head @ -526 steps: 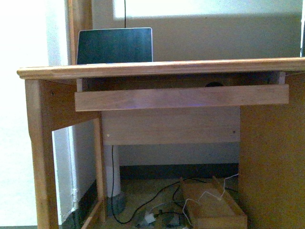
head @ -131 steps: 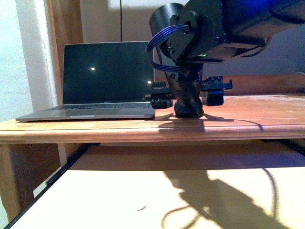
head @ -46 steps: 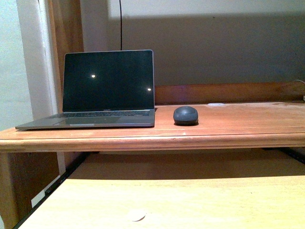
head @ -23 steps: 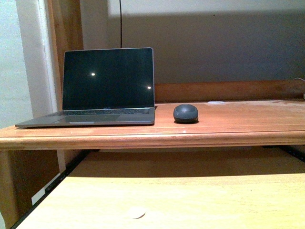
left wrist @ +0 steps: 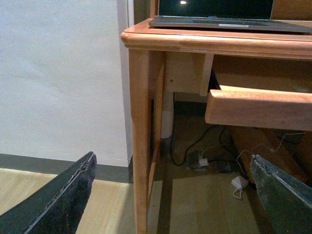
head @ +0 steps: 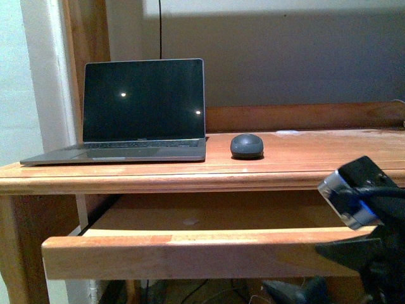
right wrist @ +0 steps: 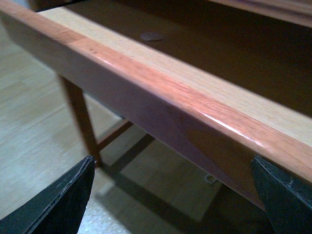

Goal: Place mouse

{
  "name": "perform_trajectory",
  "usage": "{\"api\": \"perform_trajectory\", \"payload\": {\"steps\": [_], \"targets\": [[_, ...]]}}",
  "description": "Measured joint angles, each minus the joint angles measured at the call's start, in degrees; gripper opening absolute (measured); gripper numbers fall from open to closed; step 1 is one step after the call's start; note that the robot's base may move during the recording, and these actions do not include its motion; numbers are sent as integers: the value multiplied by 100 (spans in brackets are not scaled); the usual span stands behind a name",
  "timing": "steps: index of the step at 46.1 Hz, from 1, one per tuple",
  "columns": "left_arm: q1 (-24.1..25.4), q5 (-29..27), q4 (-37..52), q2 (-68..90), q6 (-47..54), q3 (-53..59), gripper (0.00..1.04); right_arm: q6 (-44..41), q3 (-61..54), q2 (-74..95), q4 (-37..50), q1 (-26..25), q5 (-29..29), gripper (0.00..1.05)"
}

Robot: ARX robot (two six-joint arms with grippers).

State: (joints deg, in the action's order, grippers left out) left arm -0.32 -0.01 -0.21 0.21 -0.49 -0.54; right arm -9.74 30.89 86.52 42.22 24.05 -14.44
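The dark grey mouse (head: 246, 145) sits alone on the wooden desk top (head: 316, 158), just right of the open laptop (head: 142, 107). No gripper touches it. My right arm (head: 364, 202) shows low at the right, in front of the pull-out tray's front rail (head: 190, 254). My right gripper (right wrist: 173, 195) is open and empty, with its jaws wide apart below that rail (right wrist: 170, 92). My left gripper (left wrist: 175, 195) is open and empty, facing the desk's left leg (left wrist: 141, 146). The mouse is out of both wrist views.
A small pale disc (head: 191, 222) lies on the pulled-out tray and also shows in the right wrist view (right wrist: 152, 36). Cables and a white adapter (left wrist: 239, 183) lie on the floor under the desk. A wall (left wrist: 58, 73) stands left of the desk.
The gripper that was down on the mouse 2.8 s ago has gone; the mouse stays put. The tray has moved partway in: its front rail and my right arm now show.
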Motion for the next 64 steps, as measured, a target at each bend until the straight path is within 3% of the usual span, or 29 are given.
{"api": "perform_trajectory", "payload": {"steps": [10, 22, 38, 51, 56, 63, 64], "targets": [[2, 0, 0, 0, 0, 0, 97, 317, 1056, 988, -42, 149, 1255, 97], [2, 0, 0, 0, 0, 0, 97, 616, 1836, 1530, -409, 334, 2203, 97], [0, -2, 0, 0, 0, 0, 97, 1475, 1672, 938, -734, 109, 2354, 97], [2, 0, 0, 0, 0, 0, 97, 2527, -197, -1733, -1298, -577, 2343, 97], [0, 0, 0, 0, 0, 0, 97, 2739, -918, -2970, -1943, -772, 2269, 97], [2, 0, 0, 0, 0, 0, 97, 3034, -1639, -5090, -3484, -879, 2389, 97], [2, 0, 0, 0, 0, 0, 97, 3195, -1923, -6627, -4813, -820, 2623, 97]]}}
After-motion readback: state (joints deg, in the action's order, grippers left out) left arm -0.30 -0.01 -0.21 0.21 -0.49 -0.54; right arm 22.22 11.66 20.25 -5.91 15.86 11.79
